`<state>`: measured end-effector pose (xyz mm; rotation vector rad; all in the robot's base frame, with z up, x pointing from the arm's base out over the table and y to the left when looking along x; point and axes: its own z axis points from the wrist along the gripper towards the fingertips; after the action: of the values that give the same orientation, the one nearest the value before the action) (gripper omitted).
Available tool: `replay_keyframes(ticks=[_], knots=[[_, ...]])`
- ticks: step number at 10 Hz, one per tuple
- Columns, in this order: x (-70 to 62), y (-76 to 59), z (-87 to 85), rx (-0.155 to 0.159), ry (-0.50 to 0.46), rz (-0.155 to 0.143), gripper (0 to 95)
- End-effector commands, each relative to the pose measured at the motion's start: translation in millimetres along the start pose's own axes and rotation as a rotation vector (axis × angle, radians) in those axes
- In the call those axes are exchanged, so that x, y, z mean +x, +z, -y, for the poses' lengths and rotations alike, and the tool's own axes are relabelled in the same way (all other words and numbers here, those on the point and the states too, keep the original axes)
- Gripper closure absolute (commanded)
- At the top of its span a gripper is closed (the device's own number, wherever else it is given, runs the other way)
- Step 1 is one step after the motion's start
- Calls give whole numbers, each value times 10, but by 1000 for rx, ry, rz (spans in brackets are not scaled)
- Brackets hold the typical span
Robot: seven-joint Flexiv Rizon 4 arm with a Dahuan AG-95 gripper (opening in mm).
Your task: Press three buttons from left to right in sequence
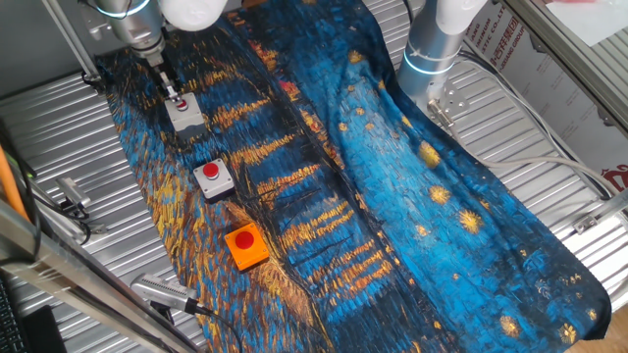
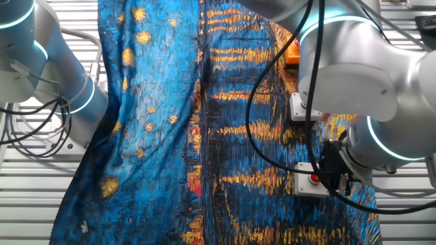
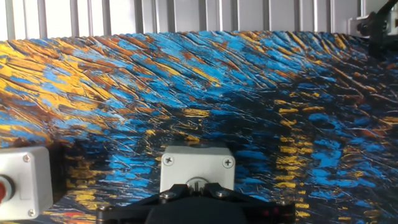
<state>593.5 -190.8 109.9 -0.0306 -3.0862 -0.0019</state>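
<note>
Three button boxes lie in a diagonal row on the painted cloth. The first grey button (image 1: 184, 114) is farthest, the second grey button (image 1: 213, 178) is in the middle, and the orange button (image 1: 245, 245) is nearest. My gripper (image 1: 174, 94) points down at the first button's red cap, at or just above it; I cannot tell whether it touches. The fingers are together, shut. In the other fixed view the gripper (image 2: 332, 175) stands beside that red cap (image 2: 314, 178). In the hand view the first button's box (image 3: 197, 167) lies under the fingers, which hide its cap.
A blue and yellow cloth (image 1: 392, 196) covers the ribbed metal table (image 1: 549, 186). A second robot arm (image 1: 434, 39) stands at the far side. A metal tool (image 1: 162, 291) lies near the orange button. Cables (image 2: 272, 82) hang over the cloth.
</note>
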Motion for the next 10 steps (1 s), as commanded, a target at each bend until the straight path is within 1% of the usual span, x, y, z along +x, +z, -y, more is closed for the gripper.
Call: replay_keyframes(ticks=[1, 3, 5, 6, 8, 9, 10], knots=[[12, 7, -1, 0, -1, 1, 950], [51, 16, 0, 0, -1, 5, 950], [56, 38, -1, 0, 0, 5, 950], [55, 75, -2, -1, 3, 5, 950], [59, 211, -14, 0, 4, 15, 950], [61, 255, -19, 10, 0, 11, 950], [60, 258, -19, 58, -15, 17, 950]])
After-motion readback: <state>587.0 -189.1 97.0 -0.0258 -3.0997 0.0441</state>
